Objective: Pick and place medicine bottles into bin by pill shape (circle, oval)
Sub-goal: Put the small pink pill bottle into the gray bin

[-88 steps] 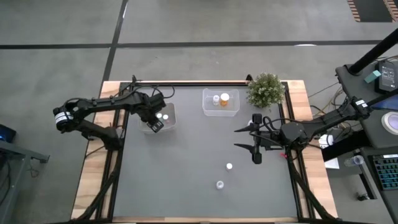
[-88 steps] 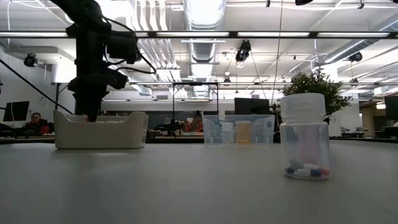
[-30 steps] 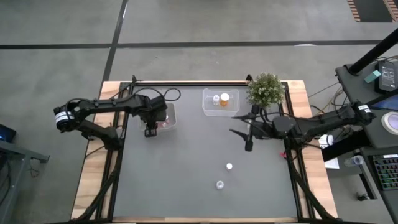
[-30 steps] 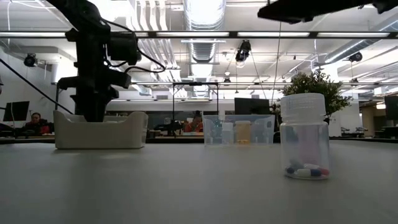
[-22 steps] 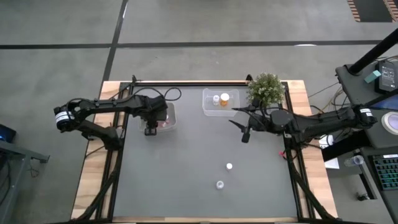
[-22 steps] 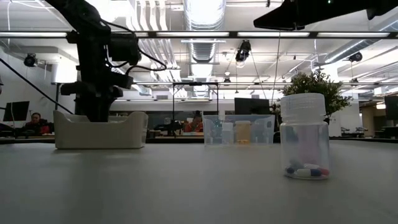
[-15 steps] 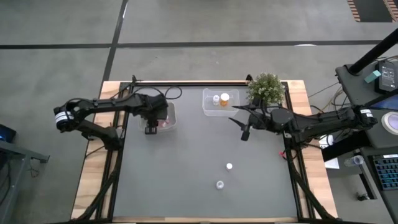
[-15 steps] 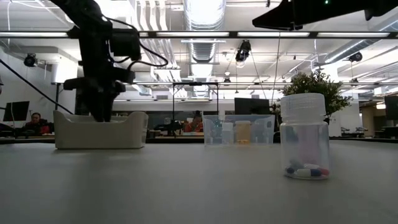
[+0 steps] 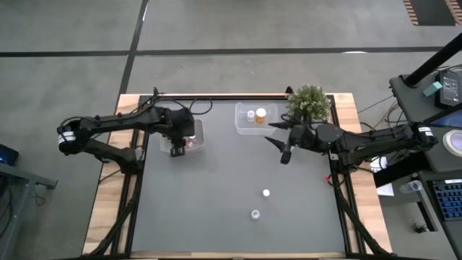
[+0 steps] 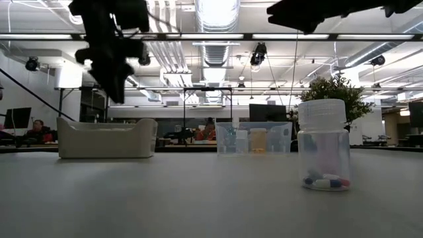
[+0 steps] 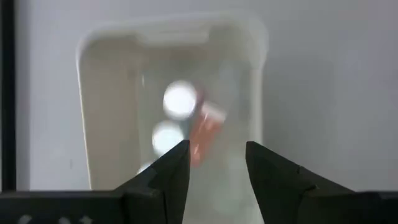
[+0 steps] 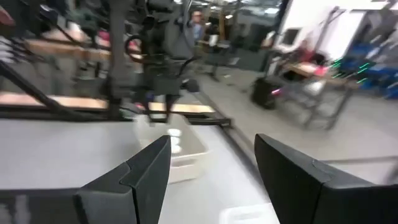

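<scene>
Your left gripper (image 9: 177, 149) hangs above the near edge of the white bin (image 9: 189, 136), its fingers parted with nothing between them; the left wrist view looks straight down into that bin (image 11: 171, 112), where at least two white-capped bottles (image 11: 180, 99) and one orange one lie together (a fourth pale shape near the finger cannot be confirmed). Your right gripper (image 9: 282, 148) floats over the table (image 9: 216, 188) between the clear bin (image 9: 255, 119) and the plant (image 9: 309, 103), its fingers spread wide and empty. Two bottles stand in the clear bin, one white (image 9: 250, 115) and one orange (image 9: 260, 113). Three more bottles remain loose on the table: one with a white cap (image 9: 266, 193), a white one mostly hidden under your right gripper, and one clear (image 9: 255, 214), the last showing coloured pills (image 10: 324, 181) in the low view. Count two bins, two arms, one plant, three loose bottles. Expect these hazards: two of the loose bottles stand close together, so a wide descent onto one may knock the other over; a fall would set it rolling toward the table edge. The right gripper sits near the plant, and a swing outward could brush its leaves. Judge pill shape before you choose a bin, since a capped bottle seen from above tells you nothing about its contents
</scene>
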Tool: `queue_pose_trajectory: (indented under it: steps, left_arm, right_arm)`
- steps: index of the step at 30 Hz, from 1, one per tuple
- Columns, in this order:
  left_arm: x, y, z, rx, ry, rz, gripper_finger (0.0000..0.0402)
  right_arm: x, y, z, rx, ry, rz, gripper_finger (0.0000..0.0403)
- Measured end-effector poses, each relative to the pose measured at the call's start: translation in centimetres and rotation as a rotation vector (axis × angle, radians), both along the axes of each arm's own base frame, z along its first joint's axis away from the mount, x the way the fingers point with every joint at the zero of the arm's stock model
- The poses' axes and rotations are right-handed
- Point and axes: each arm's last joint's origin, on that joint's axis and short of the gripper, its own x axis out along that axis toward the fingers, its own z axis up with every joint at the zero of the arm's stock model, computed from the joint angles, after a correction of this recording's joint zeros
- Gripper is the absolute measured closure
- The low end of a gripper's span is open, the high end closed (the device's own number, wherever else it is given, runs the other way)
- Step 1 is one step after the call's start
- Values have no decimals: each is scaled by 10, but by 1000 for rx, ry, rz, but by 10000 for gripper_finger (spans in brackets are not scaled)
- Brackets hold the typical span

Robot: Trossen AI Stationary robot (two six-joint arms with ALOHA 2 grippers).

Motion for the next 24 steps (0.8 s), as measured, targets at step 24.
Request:
queue_pose_trajectory:
  steps: [24]
  left_arm:
    - [12, -50, 57, 167, -865, -219, 260]
  right_arm:
    - [60, 96, -4, 644, 869, -59, 179]
